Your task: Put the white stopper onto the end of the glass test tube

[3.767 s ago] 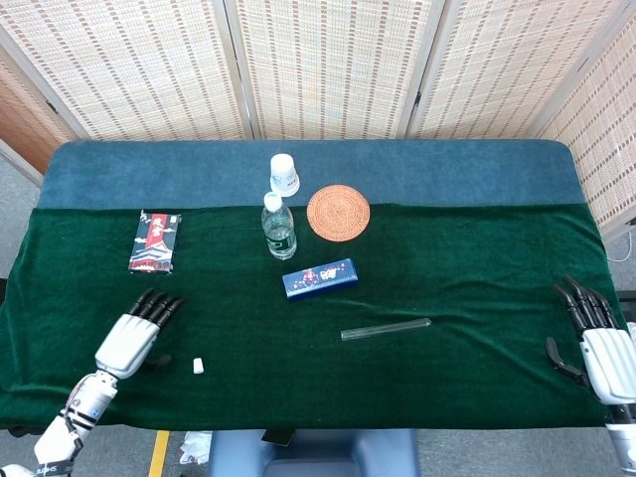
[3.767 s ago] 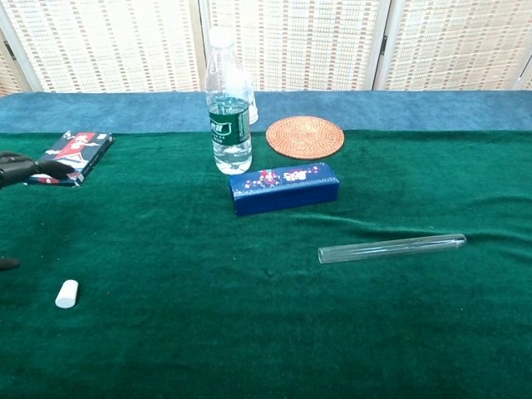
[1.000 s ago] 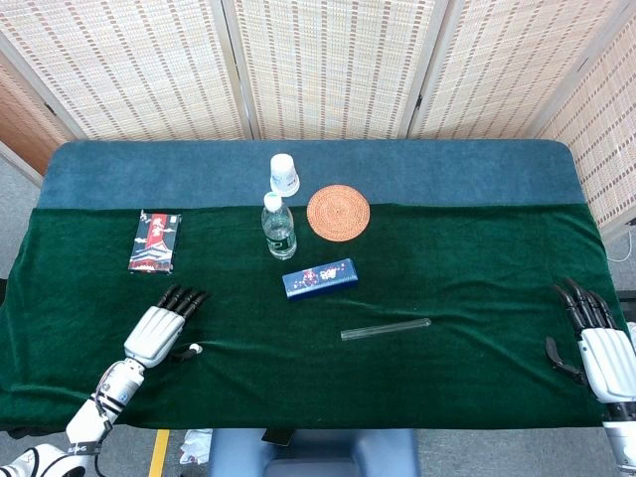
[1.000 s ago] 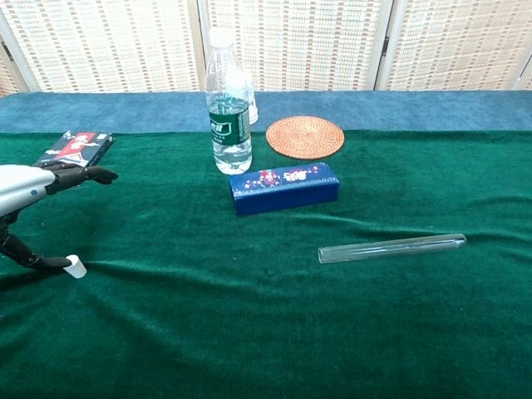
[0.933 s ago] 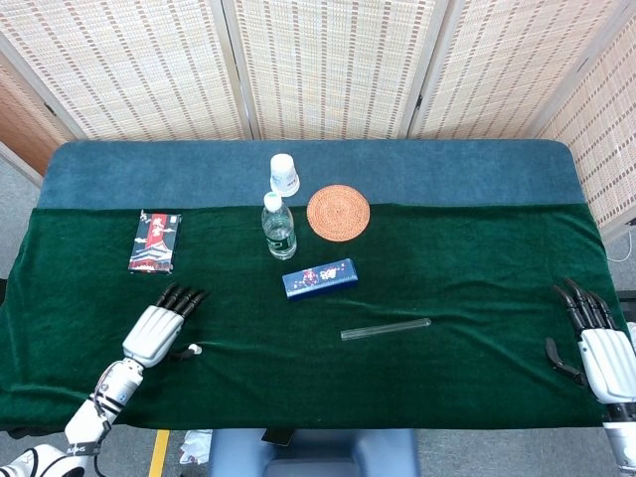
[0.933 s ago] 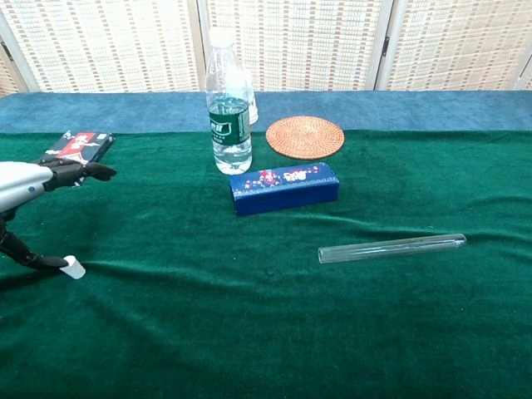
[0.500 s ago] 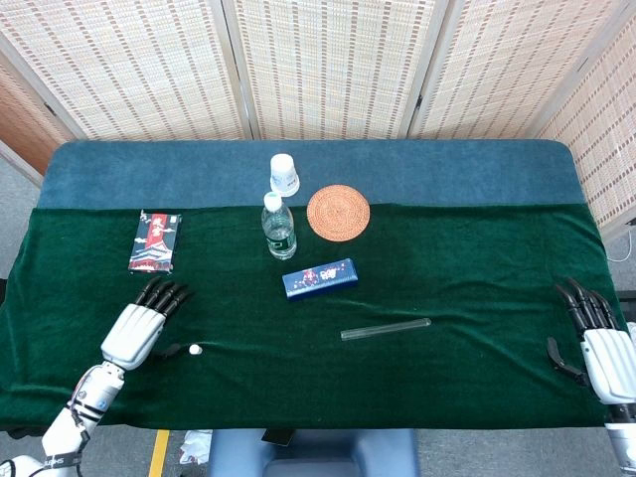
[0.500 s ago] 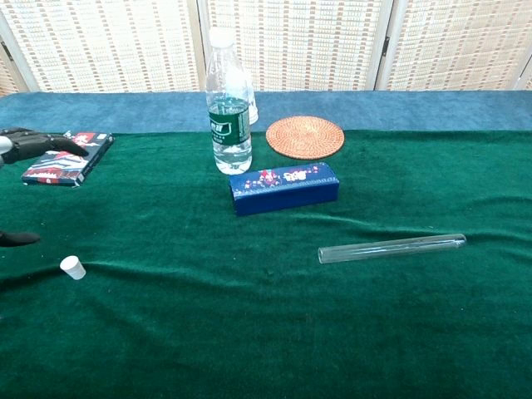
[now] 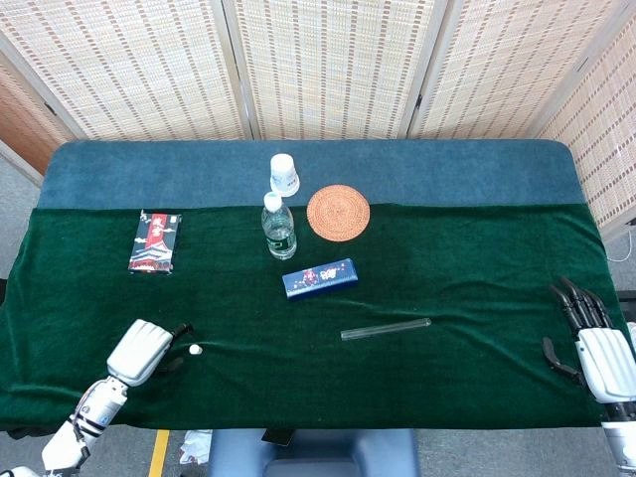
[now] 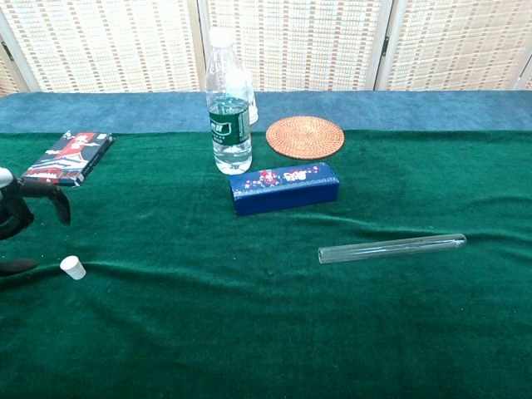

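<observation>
The small white cylindrical stopper (image 9: 196,349) stands upright on the dark green velvet tablecloth (image 9: 447,288), near the front edge on the robot's left side. The chest view shows it at (image 10: 72,267), free of any contact. The robot's left hand (image 9: 141,350) sits just beside it, at about nine o'clock from the stopper. Its fingers (image 10: 51,198) are curled downward around nothing, and in the chest view a dark fingertip lies on the cloth close to the stopper without touching it.

The clear glass test tube (image 9: 386,329) lies flat on the cloth, well apart from the stopper, at roughly three o'clock from it. Its length runs nearly left to right, with the right end slightly farther from the robot.

The robot's right hand (image 9: 588,343) hovers at the far right edge of the table. Its fingers are extended and spread, and it holds nothing.

At about ten o'clock from the tube lies a long blue printed box (image 9: 319,277). Behind that stands a clear plastic water bottle with a green label (image 9: 278,228). A white paper cup (image 9: 284,175) is behind the bottle, and a round woven orange coaster (image 9: 338,212) lies just beside it. A dark printed packet with red markings (image 9: 155,240) lies at the left.
</observation>
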Robot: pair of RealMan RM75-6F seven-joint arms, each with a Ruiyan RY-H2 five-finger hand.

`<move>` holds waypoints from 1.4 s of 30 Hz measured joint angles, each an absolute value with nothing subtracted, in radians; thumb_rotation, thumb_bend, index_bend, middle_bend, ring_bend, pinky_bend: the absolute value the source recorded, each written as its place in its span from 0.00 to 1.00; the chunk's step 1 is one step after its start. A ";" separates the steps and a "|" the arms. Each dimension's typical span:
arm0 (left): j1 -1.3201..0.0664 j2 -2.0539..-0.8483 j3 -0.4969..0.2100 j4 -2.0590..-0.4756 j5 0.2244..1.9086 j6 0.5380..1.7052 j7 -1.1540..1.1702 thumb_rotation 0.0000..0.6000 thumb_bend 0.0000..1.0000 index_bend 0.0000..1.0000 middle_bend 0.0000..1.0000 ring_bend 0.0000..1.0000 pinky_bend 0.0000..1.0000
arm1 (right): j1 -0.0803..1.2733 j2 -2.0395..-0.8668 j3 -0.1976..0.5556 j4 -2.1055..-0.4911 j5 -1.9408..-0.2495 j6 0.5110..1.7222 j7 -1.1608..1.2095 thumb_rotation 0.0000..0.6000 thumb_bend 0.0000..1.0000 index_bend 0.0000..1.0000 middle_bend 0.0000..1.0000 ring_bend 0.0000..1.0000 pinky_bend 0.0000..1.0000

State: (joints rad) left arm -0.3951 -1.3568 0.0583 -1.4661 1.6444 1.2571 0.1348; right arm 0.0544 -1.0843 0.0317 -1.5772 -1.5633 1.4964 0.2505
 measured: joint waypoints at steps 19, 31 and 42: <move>-0.419 -1.459 0.052 -1.369 1.625 1.197 0.126 1.00 0.34 0.46 0.99 0.92 0.84 | 0.060 -1.091 0.031 -1.561 -1.547 1.474 0.257 1.00 0.57 0.00 0.00 0.00 0.00; -0.422 -1.470 0.051 -1.345 1.606 1.184 0.116 1.00 0.35 0.47 0.99 0.92 0.84 | 0.060 -1.093 0.032 -1.559 -1.541 1.472 0.257 1.00 0.57 0.00 0.00 0.00 0.00; -0.420 -1.463 0.055 -1.345 1.602 1.184 0.114 1.00 0.35 0.48 0.99 0.92 0.84 | 0.058 -1.094 0.031 -1.558 -1.538 1.473 0.257 1.00 0.57 0.00 0.00 0.00 0.00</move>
State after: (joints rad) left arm -0.4197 -1.4634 0.0553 -1.3450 1.6021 1.1840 0.1140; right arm 0.0577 -1.0936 0.0313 -1.5583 -1.5382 1.4732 0.2569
